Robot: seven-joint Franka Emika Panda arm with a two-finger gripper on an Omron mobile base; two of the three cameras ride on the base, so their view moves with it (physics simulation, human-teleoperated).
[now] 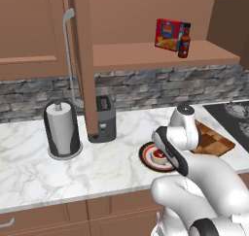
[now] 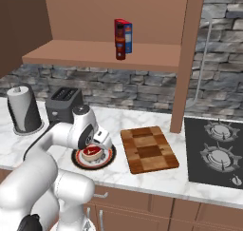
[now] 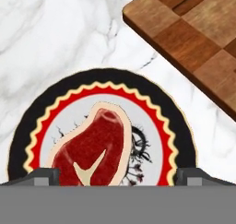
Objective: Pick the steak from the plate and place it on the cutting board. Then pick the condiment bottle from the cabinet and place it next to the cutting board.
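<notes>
Left base view: the steak (image 1: 158, 156) is lying on the plate (image 1: 146, 158). Right base view: the gripper (image 2: 94, 147) is hovering over it. Hand view: fingertips (image 3: 41, 177) are standing spread wide, released, flanking the steak (image 3: 92, 148) beside the cutting board (image 3: 193, 38).

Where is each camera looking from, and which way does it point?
Left base view: behind the arm to its left, looking forward and down at the plate; the arm rises lower right.
Right base view: behind to its right, same counter; the arm rises lower left.
Hand view: on the hand, looking down on the steak; open gripper tips at the bottom.
All share the cutting board.
</notes>
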